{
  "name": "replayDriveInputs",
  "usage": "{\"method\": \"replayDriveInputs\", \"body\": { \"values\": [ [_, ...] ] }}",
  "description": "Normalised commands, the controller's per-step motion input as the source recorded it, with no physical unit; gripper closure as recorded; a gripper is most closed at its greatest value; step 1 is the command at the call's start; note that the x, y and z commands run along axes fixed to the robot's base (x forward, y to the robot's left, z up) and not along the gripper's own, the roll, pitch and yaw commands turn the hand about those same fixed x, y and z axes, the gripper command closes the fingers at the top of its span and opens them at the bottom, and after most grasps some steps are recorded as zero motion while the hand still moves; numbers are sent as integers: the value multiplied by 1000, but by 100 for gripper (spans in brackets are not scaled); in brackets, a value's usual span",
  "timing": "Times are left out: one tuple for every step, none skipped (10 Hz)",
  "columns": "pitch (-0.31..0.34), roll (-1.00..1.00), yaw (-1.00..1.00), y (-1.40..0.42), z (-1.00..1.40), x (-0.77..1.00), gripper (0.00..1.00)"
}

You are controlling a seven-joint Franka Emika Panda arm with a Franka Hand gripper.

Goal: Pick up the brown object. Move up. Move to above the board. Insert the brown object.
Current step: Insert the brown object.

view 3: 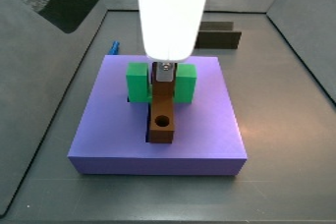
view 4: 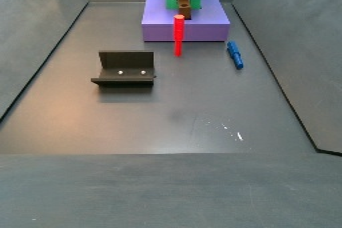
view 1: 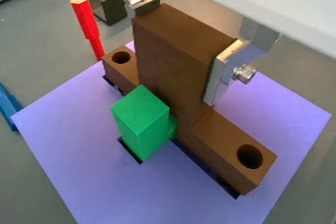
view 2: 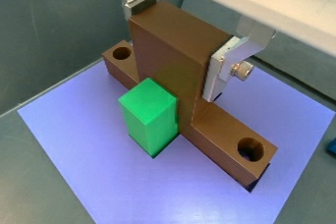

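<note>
Your gripper (view 2: 178, 39) is clamping the brown object (view 2: 184, 100), seemingly just above the board (view 2: 92, 164) groove by the green bracket (view 2: 148, 115).

Claw (view 3: 164, 72) over the board (view 3: 105, 130), clamping the brown object's (view 3: 161, 122) post; green bracket (view 3: 138, 83) at 7 o'clock.

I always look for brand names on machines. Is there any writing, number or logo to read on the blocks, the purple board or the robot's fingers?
None: no word, number or logo shows in any view.
The gripper, its fingers around the brown object over the board: bare.
Green bracket, red cylinder, fixture, blue piece: plain.
</note>
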Motion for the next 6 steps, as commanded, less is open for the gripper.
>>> {"method": "replayDriveInputs", "body": {
  "values": [
    [-136, -94, -191, 200, -194, 0, 100],
    [-60, -39, -140, 163, -114, 0, 100],
    [-40, 0, -17, 26, -83, 0, 100],
    [-130, 0, 0, -11, -317, 0, 100],
    [-187, 56, 0, -80, -651, -49, 100],
    [-217, 154, 0, -83, -763, -114, 100]
  ]
}}
